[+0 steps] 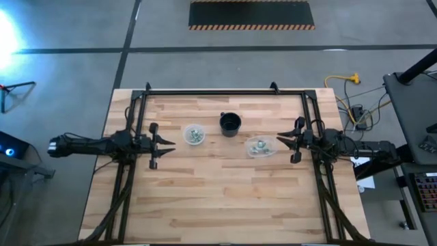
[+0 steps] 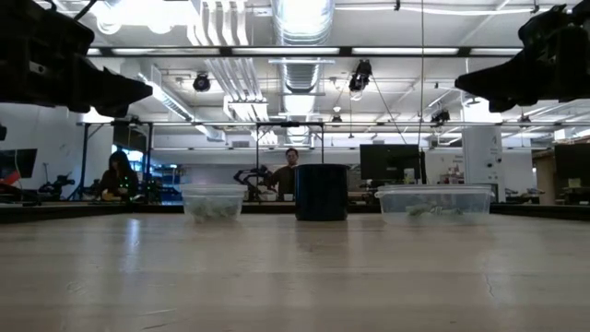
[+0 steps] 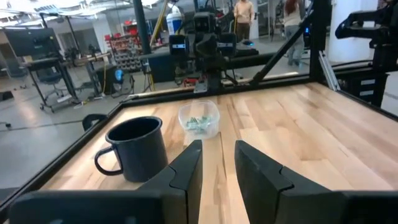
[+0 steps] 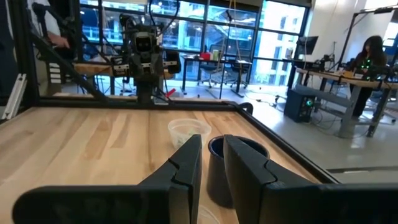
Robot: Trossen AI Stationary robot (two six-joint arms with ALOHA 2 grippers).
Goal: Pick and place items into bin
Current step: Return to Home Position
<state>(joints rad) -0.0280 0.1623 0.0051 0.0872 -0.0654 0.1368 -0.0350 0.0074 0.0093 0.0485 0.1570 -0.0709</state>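
High view: left pincer (image 1: 169, 145) and right pincer (image 1: 283, 141) hover over opposite bench (image 1: 218, 198) edges, each slightly spread. Items (image 1: 195, 136) lie in clear bins, left bin (image 1: 186, 130) and right bin (image 1: 250, 151), just ahead of each pincer, dark cup (image 1: 230, 124) between.

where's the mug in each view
high: mug mid table, between left bin and right bin.
low: mug at centre, a bin on either side.
left wrist: mug nearer than the one bin shown.
right wrist: mug partly hidden behind the right gripper, a bin beyond it.
landmark: the clear bins, seen in every view.
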